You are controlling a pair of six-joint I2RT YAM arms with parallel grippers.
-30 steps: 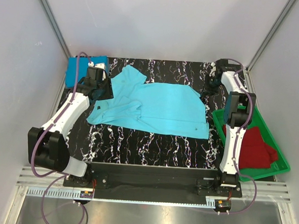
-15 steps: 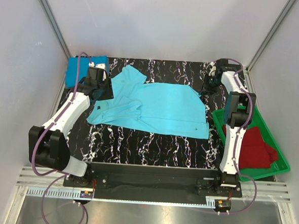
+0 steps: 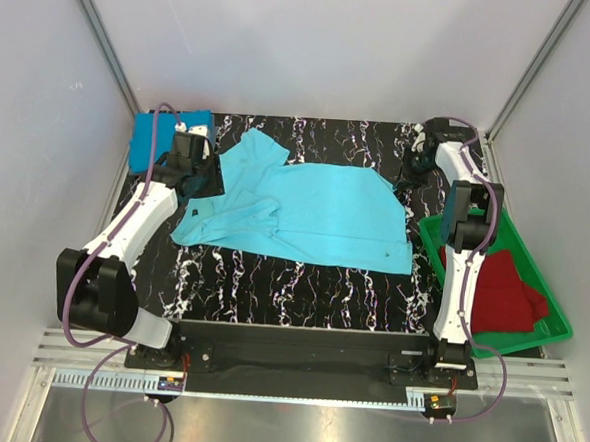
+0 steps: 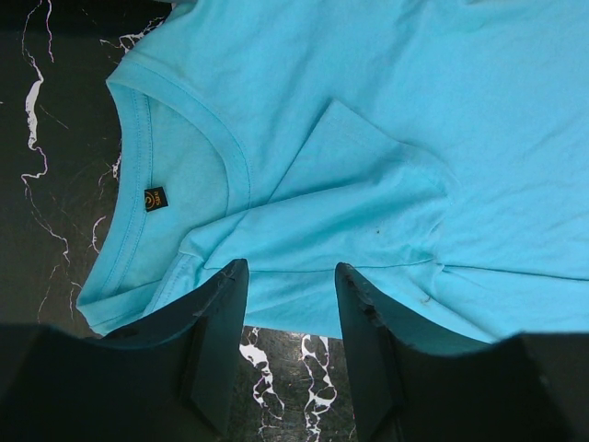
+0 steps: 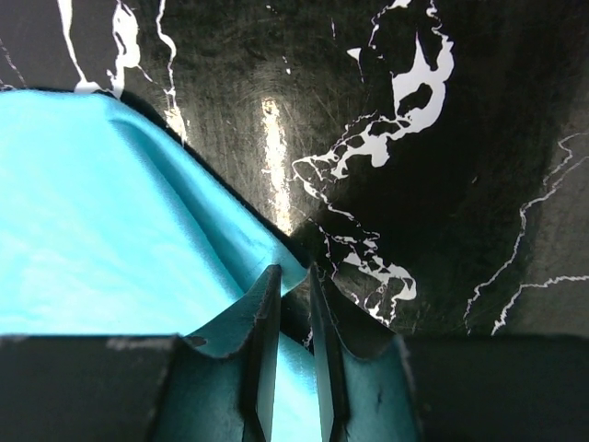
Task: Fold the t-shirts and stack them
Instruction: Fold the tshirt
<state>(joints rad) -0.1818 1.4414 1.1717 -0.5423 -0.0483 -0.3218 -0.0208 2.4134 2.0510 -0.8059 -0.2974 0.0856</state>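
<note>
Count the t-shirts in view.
3: light turquoise cloth t-shirt spread mid-table; folded deeper-blue cloth t-shirt at the far-left corner; dark red cloth t-shirt in the green plastic tray, maybe hiding more.
</note>
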